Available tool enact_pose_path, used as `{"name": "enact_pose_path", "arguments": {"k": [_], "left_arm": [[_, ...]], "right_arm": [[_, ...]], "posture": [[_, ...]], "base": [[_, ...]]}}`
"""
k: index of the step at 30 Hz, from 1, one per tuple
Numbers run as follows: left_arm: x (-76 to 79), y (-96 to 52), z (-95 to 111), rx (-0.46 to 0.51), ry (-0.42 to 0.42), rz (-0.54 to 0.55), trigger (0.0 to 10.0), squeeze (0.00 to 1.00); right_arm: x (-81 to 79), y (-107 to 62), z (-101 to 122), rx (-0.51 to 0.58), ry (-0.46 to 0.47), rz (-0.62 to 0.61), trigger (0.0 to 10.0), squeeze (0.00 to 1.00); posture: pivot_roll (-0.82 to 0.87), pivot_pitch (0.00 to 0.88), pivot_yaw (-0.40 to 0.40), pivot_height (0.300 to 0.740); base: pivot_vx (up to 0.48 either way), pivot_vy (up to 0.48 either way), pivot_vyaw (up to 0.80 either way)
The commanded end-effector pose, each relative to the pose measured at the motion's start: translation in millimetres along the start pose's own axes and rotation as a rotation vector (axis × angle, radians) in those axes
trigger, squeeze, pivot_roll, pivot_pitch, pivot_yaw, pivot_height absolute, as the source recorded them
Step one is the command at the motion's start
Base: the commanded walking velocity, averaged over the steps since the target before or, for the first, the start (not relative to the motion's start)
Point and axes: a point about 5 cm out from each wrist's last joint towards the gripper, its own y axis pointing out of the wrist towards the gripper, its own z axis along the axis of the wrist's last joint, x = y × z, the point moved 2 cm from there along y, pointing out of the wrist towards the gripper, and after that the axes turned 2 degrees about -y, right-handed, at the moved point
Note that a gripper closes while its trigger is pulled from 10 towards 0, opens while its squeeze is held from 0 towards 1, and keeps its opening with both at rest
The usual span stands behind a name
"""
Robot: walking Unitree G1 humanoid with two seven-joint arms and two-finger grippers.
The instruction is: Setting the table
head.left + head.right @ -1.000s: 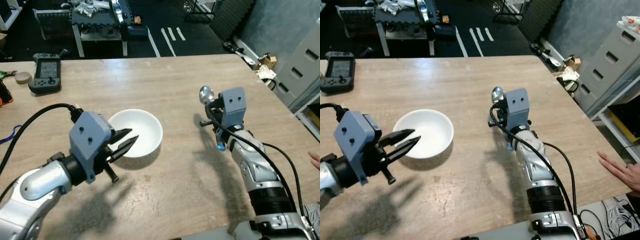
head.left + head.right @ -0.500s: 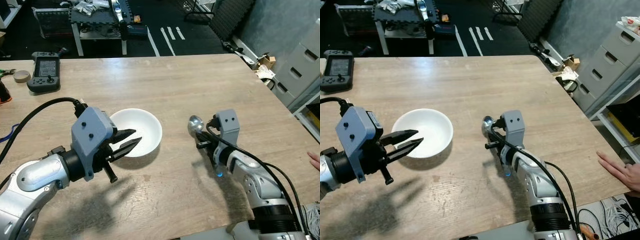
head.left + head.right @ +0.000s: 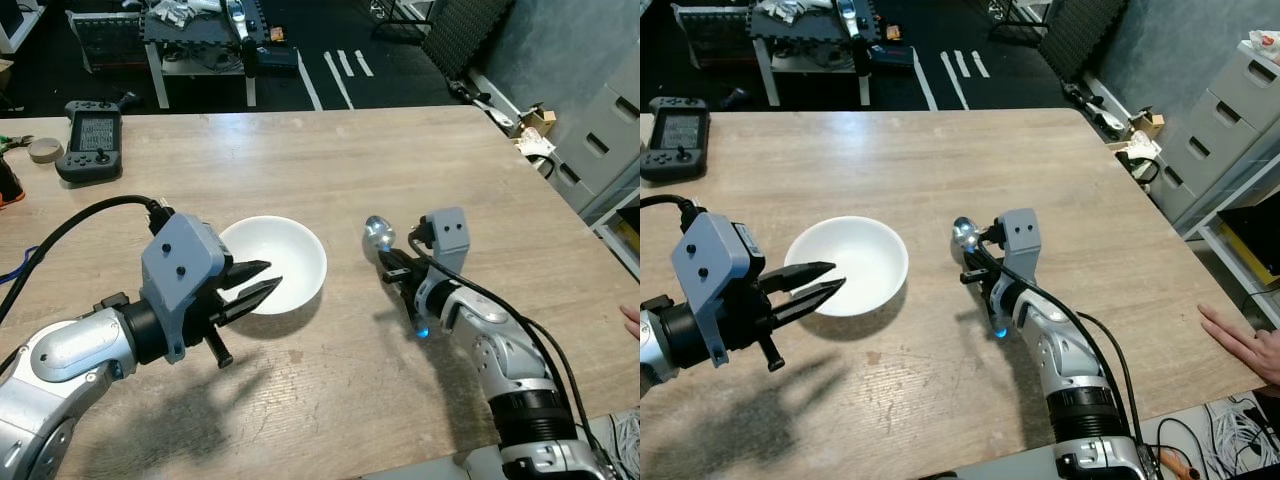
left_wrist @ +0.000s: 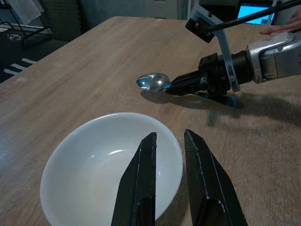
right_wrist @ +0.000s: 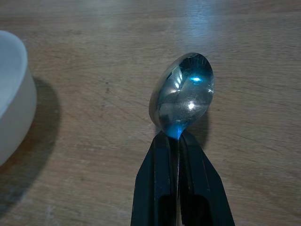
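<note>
No legible writing anywhere. One spoon pinched in the right gripper, bowl end just past the fingertips, low over the table. One white bowl beside it, under the left gripper, whose fingers stood narrowly parted, holding nothing.

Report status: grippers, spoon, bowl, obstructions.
Right gripper shut on spoon, right of bowl. Left gripper open over the bowl's near rim. Bare table between spoon and bowl.
</note>
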Motion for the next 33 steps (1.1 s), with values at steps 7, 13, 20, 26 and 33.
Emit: {"name": "enact_pose_path", "arguments": {"k": [7,13,20,26,33], "left_arm": [[3.7,1.1,-1,-0.005,-0.010,-0.016,10.0,0.00],[3.8,1.4,-1,-0.005,-0.013,-0.016,10.0,0.00],[3.8,1.9,-1,0.000,-0.017,-0.009,10.0,0.00],[-12.0,21.3,1,0.080,-0.061,0.173,10.0,0.00],[-20.9,45.3,-13,0.106,-0.198,0.433,10.0,0.00]], "right_arm": [[5.4,1.1,2,0.031,0.011,-0.026,10.0,1.00],[8.0,-1.9,10,0.062,0.010,-0.027,10.0,1.00],[19.4,-14.9,25,0.119,0.008,-0.081,10.0,0.00],[37.4,-45.3,74,0.438,0.071,-0.315,10.0,0.00],[-10.3,-45.6,79,0.569,0.113,-0.361,10.0,0.00]], "posture": [[0.10,0.111,-0.018,0.740],[0.10,0.112,-0.019,0.740],[0.09,0.115,-0.020,0.740],[0.06,0.096,-0.007,0.740],[0.04,0.067,0.007,0.740]], "base": [[0.000,0.000,0.00],[0.000,0.000,0.00],[0.000,0.000,0.00],[0.000,0.000,0.00],[0.000,0.000,0.00]]}}
